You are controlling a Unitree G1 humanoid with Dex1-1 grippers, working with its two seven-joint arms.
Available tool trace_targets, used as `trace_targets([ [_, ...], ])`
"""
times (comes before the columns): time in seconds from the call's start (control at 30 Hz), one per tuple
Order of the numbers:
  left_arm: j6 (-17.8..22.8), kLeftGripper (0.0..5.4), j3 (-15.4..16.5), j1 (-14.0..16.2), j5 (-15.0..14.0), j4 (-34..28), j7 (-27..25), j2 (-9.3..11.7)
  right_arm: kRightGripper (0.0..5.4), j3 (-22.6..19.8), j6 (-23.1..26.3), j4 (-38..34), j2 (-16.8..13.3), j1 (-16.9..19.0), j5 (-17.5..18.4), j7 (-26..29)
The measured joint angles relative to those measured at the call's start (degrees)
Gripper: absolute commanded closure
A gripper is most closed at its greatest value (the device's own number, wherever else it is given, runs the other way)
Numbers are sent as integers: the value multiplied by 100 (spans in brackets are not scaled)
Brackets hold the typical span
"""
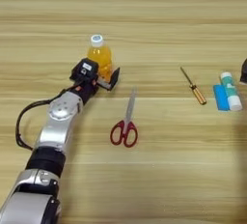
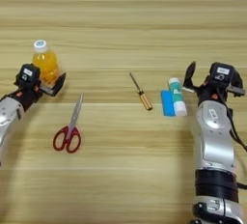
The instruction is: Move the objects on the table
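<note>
Scissors left of screwdriver

Juice bottle upright, left; scissors, screwdriver, blue block touching glue stick.

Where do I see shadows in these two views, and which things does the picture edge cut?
Right eye view: a soft shadow lies on the table left of the right arm; the left edge cuts the left arm. Left eye view: the right edge cuts the right gripper.
</note>
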Motion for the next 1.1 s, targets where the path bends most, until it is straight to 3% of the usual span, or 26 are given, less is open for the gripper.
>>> trace_targets([
  [0.63, 1, 5, -1, 132, -6, -184, 95, -41, 0, 649, 850, 234, -259, 159, -545, 624],
  [1.1, 3, 5, -4, 138, -6, -225, 114, -51, 0, 828, 999, 380, -364, 176, -688, 809],
])
